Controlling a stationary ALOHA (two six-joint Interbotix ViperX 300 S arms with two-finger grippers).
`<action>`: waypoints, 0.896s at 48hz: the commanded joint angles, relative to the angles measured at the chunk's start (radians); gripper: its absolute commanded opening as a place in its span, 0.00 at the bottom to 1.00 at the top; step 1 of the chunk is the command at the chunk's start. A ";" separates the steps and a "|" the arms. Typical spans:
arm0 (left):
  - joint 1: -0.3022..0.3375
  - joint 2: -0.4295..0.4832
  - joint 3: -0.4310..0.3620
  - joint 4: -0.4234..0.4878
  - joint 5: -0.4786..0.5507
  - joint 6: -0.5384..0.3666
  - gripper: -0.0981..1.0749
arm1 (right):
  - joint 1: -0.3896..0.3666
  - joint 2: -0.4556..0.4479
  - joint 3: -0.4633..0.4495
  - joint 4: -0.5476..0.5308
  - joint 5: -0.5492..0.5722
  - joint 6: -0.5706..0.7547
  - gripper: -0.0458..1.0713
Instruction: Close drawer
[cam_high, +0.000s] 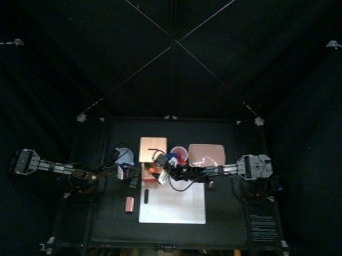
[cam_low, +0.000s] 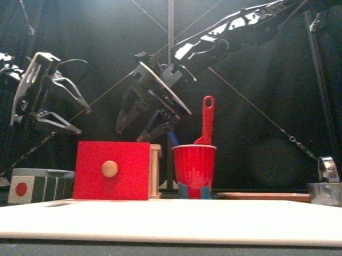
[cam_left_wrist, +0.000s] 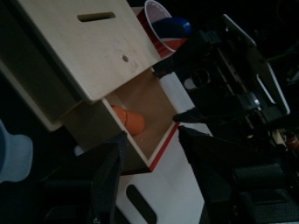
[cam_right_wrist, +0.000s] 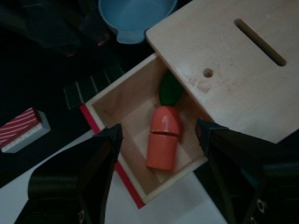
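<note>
Over the middle of the desk (cam_high: 227, 225), from my top view, the right arm reaches above the wooden box (cam_high: 151, 150), the left stops short of it; the white sheet (cam_high: 174, 203) lies toward the front edge, a pinkish plate (cam_high: 207, 153) just right of the box. Too small here to read either claw.

Front view now: the drawer (cam_low: 112, 171) shows me its red face and round knob, a red cup (cam_low: 194, 166) with a red utensil standing just beside it on the right. The right gripper (cam_low: 158, 113) hangs above and behind the box, touching nothing that I can see; the left gripper (cam_low: 51, 118) hangs apart near the left edge.

Left wrist view: left claw (cam_left_wrist: 158, 179) spread wide, empty, the pulled-out drawer (cam_left_wrist: 146, 131) between the jaws and beyond them, an orange piece inside.

Right wrist view: right claw (cam_right_wrist: 158, 171) spread wide, released, straddling the open drawer (cam_right_wrist: 128, 131) from above. A toy carrot (cam_right_wrist: 163, 136) lies inside. Red rim clear of both jaws, open room either side.
</note>
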 joint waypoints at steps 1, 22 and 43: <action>0.015 -0.002 -0.021 0.006 -0.003 0.006 0.82 | 0.008 -0.057 -0.028 -0.005 -0.002 -0.002 0.90; 0.018 -0.002 -0.046 0.037 0.066 -0.002 0.81 | -0.037 -0.097 -0.101 0.008 0.006 -0.061 0.59; 0.003 0.000 -0.064 -0.058 0.117 -0.006 0.56 | -0.160 -0.094 -0.114 0.025 0.003 -0.063 0.38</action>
